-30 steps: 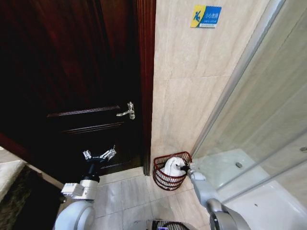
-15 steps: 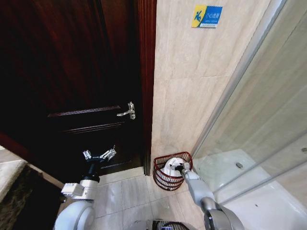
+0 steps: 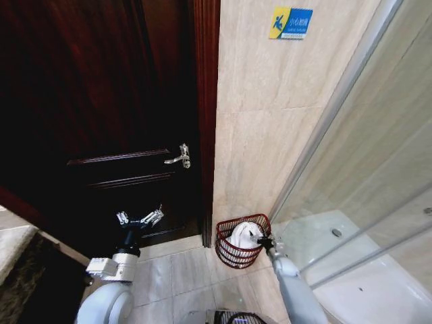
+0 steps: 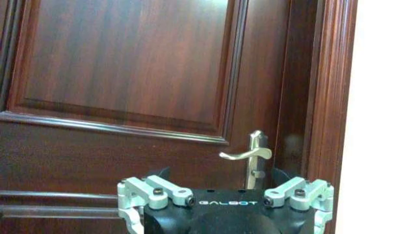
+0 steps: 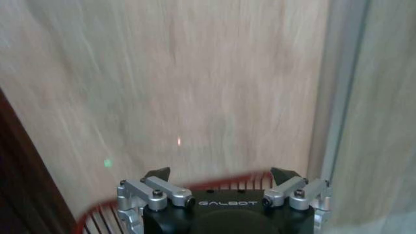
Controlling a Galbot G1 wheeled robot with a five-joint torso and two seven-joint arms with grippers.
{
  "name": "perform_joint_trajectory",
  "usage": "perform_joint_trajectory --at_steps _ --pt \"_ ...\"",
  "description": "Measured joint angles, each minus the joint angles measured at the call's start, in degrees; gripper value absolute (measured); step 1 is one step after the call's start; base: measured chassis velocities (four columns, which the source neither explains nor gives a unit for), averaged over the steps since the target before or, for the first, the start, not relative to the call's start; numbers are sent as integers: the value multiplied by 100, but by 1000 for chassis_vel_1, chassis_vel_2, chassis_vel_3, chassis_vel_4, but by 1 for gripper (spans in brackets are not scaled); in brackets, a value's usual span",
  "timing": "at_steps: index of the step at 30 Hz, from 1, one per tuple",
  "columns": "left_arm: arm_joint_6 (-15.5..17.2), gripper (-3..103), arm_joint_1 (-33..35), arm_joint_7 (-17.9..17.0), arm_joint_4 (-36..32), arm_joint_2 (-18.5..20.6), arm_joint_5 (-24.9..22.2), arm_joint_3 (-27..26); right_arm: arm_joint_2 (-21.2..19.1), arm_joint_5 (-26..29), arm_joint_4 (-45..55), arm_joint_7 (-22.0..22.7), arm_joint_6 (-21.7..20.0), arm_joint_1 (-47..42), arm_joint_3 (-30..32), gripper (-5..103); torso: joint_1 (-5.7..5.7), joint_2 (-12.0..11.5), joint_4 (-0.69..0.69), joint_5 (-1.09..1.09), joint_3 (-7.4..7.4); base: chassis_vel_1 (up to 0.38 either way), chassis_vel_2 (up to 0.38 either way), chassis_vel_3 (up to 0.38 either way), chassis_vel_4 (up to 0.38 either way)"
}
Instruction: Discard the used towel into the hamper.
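The hamper [image 3: 236, 251], a small round reddish-brown wire basket, stands on the floor against the tiled wall, next to the door frame. The white used towel [image 3: 243, 233] lies bunched inside it. My right gripper [image 3: 265, 241] sits at the hamper's right rim, just beside the towel. In the right wrist view this gripper [image 5: 221, 174] is open with nothing between its fingers, and the hamper's red rim [image 5: 215, 184] curves below it. My left gripper [image 3: 138, 219] is held up in front of the dark door, open and empty; the left wrist view shows it [image 4: 219, 171] facing the door.
A dark wooden door [image 3: 101, 101] with a metal lever handle [image 3: 181, 157] is on the left. A glass shower partition [image 3: 364, 135] and a white shower tray [image 3: 317, 236] are on the right. Tiled floor [image 3: 182, 277] lies in front of the hamper.
My right gripper has drawn back from over the towel to the hamper's right rim. The towel stays in the hamper. The left arm has not moved.
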Motion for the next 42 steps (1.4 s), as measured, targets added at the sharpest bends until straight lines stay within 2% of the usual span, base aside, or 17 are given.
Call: perform_joint_trajectory --at_steps 2,3,5,7,9,10,12,13,16,23,29,34,42 --pt "0 100 0 0 1 0 0 0 -41 117 814 157 142 -555 82 100 0 -1 -1 3 0 0 0 0 0" --pt "0 100 0 0 1 0 0 0 -41 117 814 157 142 -555 82 100 0 -1 -1 3 0 0 0 0 0" --pt "0 100 0 -1 0 0 0 -1 -47 180 1843 301 372 -1235 246 100 0 0 0 1 0 0 0 0 0" --pt "0 100 0 1 0 0 0 0 -15 193 2205 342 446 -1466 316 100 0 0 0 1 0 0 0 0 0" --pt "0 100 0 0 0 0 0 0 197 78 3003 505 664 -2010 474 100 0 0 0 1 0 0 0 0 0" --pt "0 100 0 0 0 0 0 0 197 78 3003 505 664 -2010 474 100 0 0 0 1 0 0 0 0 0" --pt "0 100 0 0 0 0 0 0 539 -258 3727 554 927 -2431 664 100 0 0 2 1 0 0 0 0 0" --pt "0 100 0 0 0 0 0 0 539 -258 3727 554 927 -2431 664 100 0 0 2 1 0 0 0 0 0" --pt "0 100 0 0 0 0 0 0 815 -407 4664 691 1274 -3071 792 100 0 0 0 0 0 0 0 0 0" --pt "0 100 0 0 0 0 0 0 893 -349 5506 720 1543 -3461 995 100 1 0 0 0 0 0 0 0 0" --pt "0 100 0 0 0 0 0 0 897 -84 6172 728 1884 -3651 1332 100 1 0 1 1 0 0 0 0 0" --pt "0 100 0 0 0 0 0 0 865 100 6418 687 1915 -3665 1406 100 1 0 0 0 0 0 0 0 0" --pt "0 100 0 0 0 0 0 0 863 4 6684 665 1922 -3538 1290 100 1 0 1 1 1 -39 -53 61 47"
